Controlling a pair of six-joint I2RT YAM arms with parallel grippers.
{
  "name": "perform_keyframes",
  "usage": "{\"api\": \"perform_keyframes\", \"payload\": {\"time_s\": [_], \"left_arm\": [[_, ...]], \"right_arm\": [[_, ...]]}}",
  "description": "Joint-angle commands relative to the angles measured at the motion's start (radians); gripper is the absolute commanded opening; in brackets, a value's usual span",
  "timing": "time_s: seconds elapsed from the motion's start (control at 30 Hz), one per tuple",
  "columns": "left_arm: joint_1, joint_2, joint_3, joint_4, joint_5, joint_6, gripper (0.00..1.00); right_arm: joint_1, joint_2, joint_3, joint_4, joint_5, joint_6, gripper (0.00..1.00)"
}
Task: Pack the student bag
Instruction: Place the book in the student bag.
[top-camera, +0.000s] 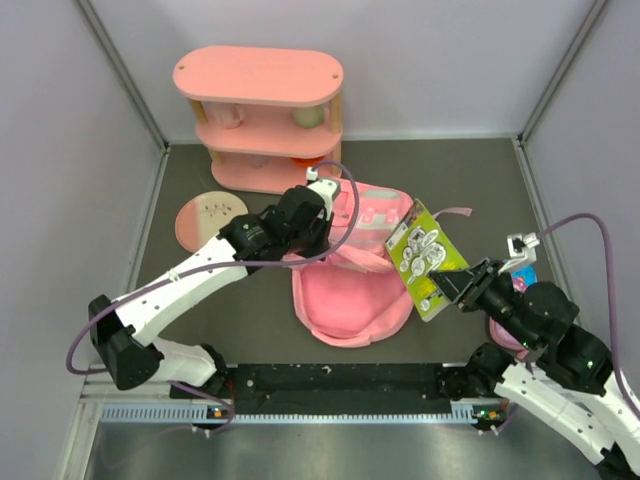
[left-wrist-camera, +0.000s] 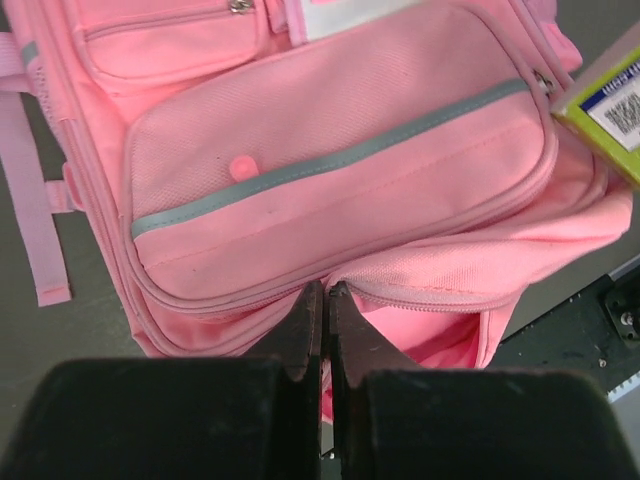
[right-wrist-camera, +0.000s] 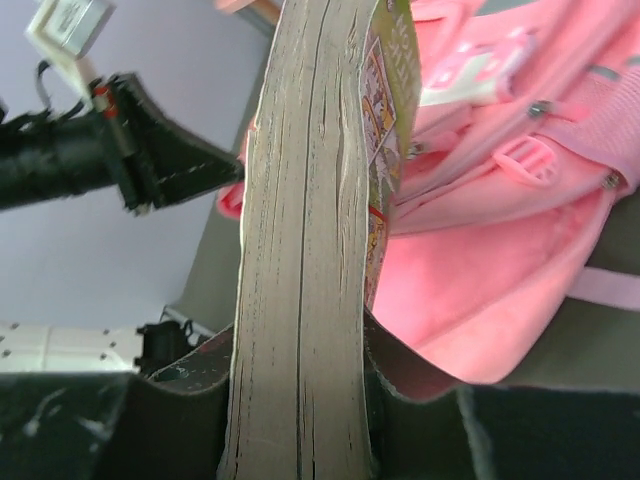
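The student bag (top-camera: 350, 300) is a soft pink backpack lying mid-table with its main opening gaping toward the front. My left gripper (top-camera: 315, 235) reaches in from the left and is shut on the zip edge of that opening, fingertips pinched together (left-wrist-camera: 327, 292) just below the grey-striped front pocket (left-wrist-camera: 340, 160). My right gripper (top-camera: 447, 285) is shut on a thick book with a green cover (top-camera: 425, 255) and holds it tilted over the bag's right rim. In the right wrist view the book's page edge (right-wrist-camera: 305, 200) fills the space between the fingers, with the bag's pink inside (right-wrist-camera: 500, 270) beyond.
A pink three-tier shelf (top-camera: 262, 110) stands at the back with small items on its tiers. A round pink disc (top-camera: 211, 217) lies left of the bag. A small blue and pink thing (top-camera: 522, 280) lies by the right arm. Grey walls enclose three sides.
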Motion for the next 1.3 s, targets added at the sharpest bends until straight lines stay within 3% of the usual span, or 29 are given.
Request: {"api": "perform_keyframes", "payload": {"time_s": [0.0,0.27,0.4,0.6,0.77,0.97,1.27], "left_arm": [[0.065,-0.012,0.099,0.183,-0.078,-0.032,0.0],[0.089,0.016,0.15,0.203,-0.04,-0.091,0.0],[0.089,0.019,0.153,0.2,-0.026,-0.094,0.0],[0.095,-0.007,0.153,0.206,-0.006,-0.095,0.0],[0.092,-0.016,0.167,0.253,0.067,-0.115,0.0],[0.091,-0.032,0.15,0.281,0.098,-0.152,0.0],[0.062,-0.085,0.085,0.344,0.113,-0.193,0.0]], "right_arm": [[0.015,0.049,-0.018,0.273,-0.419,-0.007,0.0],[0.015,0.083,-0.04,0.392,-0.705,-0.041,0.0],[0.016,0.034,-0.06,0.394,-0.636,-0.015,0.0],[0.015,0.092,-0.115,0.422,-0.711,0.033,0.0],[0.015,0.198,-0.196,0.381,-0.621,0.166,0.0],[0.016,0.181,-0.297,0.425,-0.509,0.332,0.0],[0.016,-0.038,-0.606,0.668,-0.138,0.754,0.0]]}}
